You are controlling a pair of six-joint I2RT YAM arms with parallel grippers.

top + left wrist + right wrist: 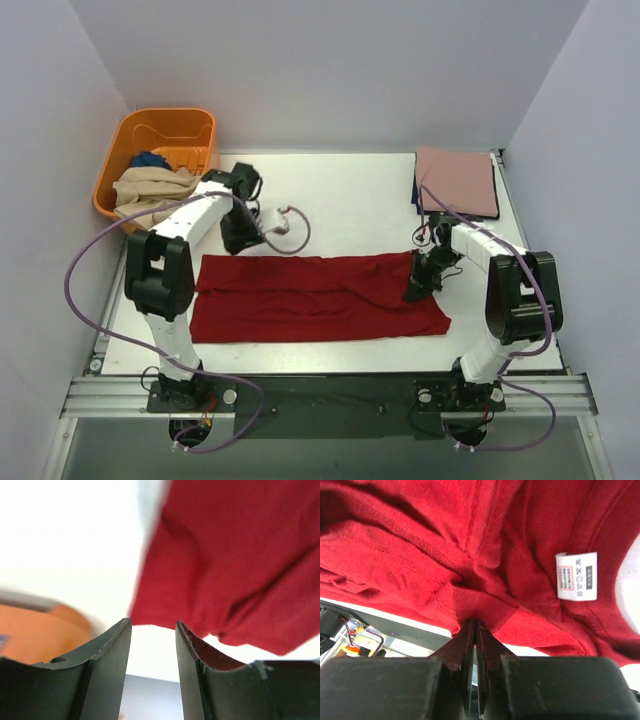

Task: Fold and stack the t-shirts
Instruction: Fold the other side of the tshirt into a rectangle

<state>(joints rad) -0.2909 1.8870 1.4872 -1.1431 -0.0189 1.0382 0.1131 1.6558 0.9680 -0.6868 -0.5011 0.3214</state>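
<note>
The dark red t-shirt (320, 298) lies as a long folded band across the table's near half. My right gripper (416, 290) is over its right end, shut on a pinched fold of the red cloth (470, 595), with the gripper (476, 625) closed tight; a white label (576, 576) shows nearby. My left gripper (238, 246) is at the shirt's far left edge, open and empty (152, 625), with the red shirt (235, 565) just beyond its fingertips. A folded dusty pink shirt (457, 182) lies on a navy one (416, 192) at the back right.
The orange basket (200, 122) stands at the back left, holding a beige shirt (150, 188) and a blue one (150, 160). It also shows in the left wrist view (35, 630). White walls enclose the table.
</note>
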